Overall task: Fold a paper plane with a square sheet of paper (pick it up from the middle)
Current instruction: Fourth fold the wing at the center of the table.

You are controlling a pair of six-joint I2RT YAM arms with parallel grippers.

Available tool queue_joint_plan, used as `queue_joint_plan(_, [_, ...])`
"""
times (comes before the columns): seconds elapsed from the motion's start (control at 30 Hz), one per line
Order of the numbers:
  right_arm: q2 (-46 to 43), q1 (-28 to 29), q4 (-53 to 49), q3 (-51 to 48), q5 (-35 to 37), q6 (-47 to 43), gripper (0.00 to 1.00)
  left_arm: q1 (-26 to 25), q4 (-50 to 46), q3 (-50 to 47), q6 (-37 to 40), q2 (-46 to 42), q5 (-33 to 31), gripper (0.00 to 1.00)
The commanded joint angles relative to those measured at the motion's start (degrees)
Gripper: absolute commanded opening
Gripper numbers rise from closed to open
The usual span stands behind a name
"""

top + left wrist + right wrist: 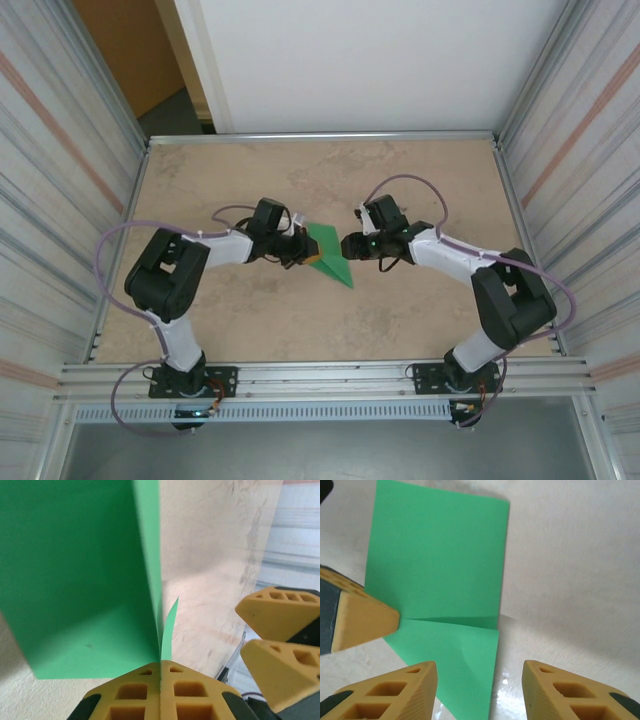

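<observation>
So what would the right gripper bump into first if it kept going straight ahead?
Most likely the green paper: it lies right in front of the right gripper's open jaws. The left gripper pinches it just beyond, though depth is hard to judge.

Bright, even, soft shadow across paper (80,575)

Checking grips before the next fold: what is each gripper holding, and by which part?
The left gripper is shut on the green paper, pinching it at its edge, where the crease ends. The right gripper is open and holds nothing.
</observation>
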Motion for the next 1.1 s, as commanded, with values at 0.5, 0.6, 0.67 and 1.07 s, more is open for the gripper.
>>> queue_joint_plan(0.5, [4.61,12.77,10.11,-3.82,13.73,-13.19,0.43,-1.94,-10.7,6.68,-8.24,-0.7,-6.81,0.04])
queue_joint_plan(0.6, [5.89,12.89,10.72,-3.61,13.75,-13.34,0.41,-2.1,-11.04,7.22,-8.09,-0.25,-6.29,0.05])
queue_joint_plan(0.67, [6.61,13.07,10.68,-3.31,13.65,-13.44,0.4,-2.12,-11.53,7.7,-7.99,0.06,-6.02,0.05])
queue_joint_plan(1.07, [8.39,13.5,11.35,-3.4,15.51,-13.52,0.36,-2.29,-12.66,7.98,-8.1,0.38,-5.84,0.05])
